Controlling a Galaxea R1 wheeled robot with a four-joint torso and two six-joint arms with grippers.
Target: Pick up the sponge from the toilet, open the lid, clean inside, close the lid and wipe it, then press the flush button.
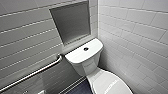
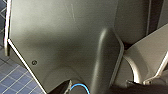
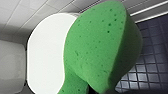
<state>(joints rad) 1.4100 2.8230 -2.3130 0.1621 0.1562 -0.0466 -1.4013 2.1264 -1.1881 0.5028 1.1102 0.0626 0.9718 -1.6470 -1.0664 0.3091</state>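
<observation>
The white toilet [image 1: 87, 65] stands in the corner in the head view. Its lid [image 1: 110, 83] is down, and the small dark flush button [image 1: 86, 49] sits at the centre of the tank top. In the right wrist view the bright green sponge [image 3: 100, 50] looms close to the camera, bent over on itself, with my right gripper shut on it. It hangs above the closed white lid [image 3: 45, 50], apart from it, and the tank [image 3: 11, 62] lies beyond the lid's end. My left gripper is open and nothing shows in it.
A metal grab bar [image 1: 32, 73] runs along the tiled wall left of the toilet, under a recessed niche [image 1: 71, 21]. White tiled wall closes in on the toilet's right. Dark blue floor tiles [image 3: 150, 62] lie beside the bowl. Grey panels of my own body [image 2: 62, 37] face the left wrist camera.
</observation>
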